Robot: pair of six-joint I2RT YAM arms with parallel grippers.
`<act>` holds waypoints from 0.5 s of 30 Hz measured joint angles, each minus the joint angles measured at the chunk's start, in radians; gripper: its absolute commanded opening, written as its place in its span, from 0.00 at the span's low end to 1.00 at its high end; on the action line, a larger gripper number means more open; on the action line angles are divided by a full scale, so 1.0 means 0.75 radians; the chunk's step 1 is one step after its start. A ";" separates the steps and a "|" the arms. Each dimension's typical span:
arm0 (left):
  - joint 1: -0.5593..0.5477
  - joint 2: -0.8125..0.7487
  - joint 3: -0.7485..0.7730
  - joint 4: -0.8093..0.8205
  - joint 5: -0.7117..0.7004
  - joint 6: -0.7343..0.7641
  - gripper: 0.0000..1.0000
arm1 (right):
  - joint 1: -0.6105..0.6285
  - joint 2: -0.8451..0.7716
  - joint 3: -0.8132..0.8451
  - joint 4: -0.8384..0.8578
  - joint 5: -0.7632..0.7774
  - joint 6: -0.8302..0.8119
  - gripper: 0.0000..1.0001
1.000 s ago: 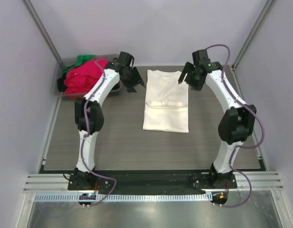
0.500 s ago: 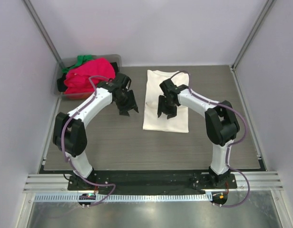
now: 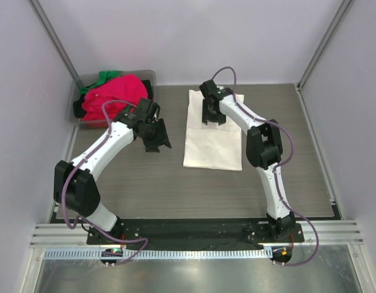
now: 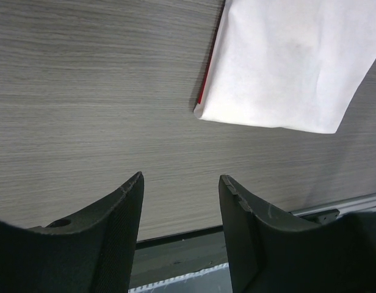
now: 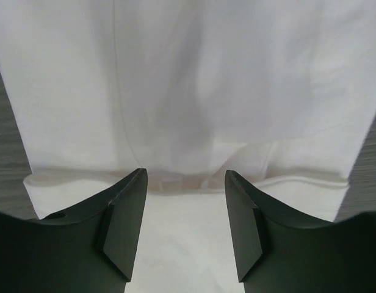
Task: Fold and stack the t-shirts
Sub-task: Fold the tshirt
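A large cream-white t-shirt (image 3: 212, 143) lies folded into a long rectangle in the middle of the table. My right gripper (image 3: 211, 117) hovers open over its far half. In the right wrist view the open gripper (image 5: 186, 172) frames a cross fold of the shirt (image 5: 188, 91). My left gripper (image 3: 157, 139) is open and empty over bare table left of the shirt. In the left wrist view the gripper (image 4: 180, 177) points at the table, with the shirt's corner (image 4: 285, 61) at the upper right. A bright pink-red tee (image 3: 115, 96) and a green one (image 3: 105, 77) are heaped at the back left.
A grey plastic bin (image 3: 148, 74) holds the heap at the back left corner. A thin red strip (image 4: 204, 91) shows along the white shirt's edge in the left wrist view. The table's near edge and a metal rail (image 3: 188, 231) run along the front.
My left gripper came from beside the bin towards the near left of the shirt. My right gripper swung from the back right onto the shirt, then back to its far half.
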 measured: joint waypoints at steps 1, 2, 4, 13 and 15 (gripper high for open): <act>0.000 -0.001 -0.008 0.002 0.002 -0.001 0.52 | -0.013 0.023 0.068 -0.015 0.020 -0.012 0.61; 0.000 -0.001 -0.015 0.005 0.003 -0.001 0.52 | -0.028 0.032 0.117 -0.023 0.041 -0.026 0.61; 0.000 -0.004 -0.042 0.020 0.016 -0.002 0.53 | -0.051 0.002 0.143 -0.036 0.063 -0.041 0.63; -0.033 0.058 -0.189 0.230 0.138 -0.039 0.53 | -0.092 -0.774 -0.734 0.135 -0.080 0.013 0.64; -0.054 0.096 -0.189 0.279 0.152 -0.040 0.56 | -0.093 -0.944 -0.965 0.185 -0.157 0.040 0.64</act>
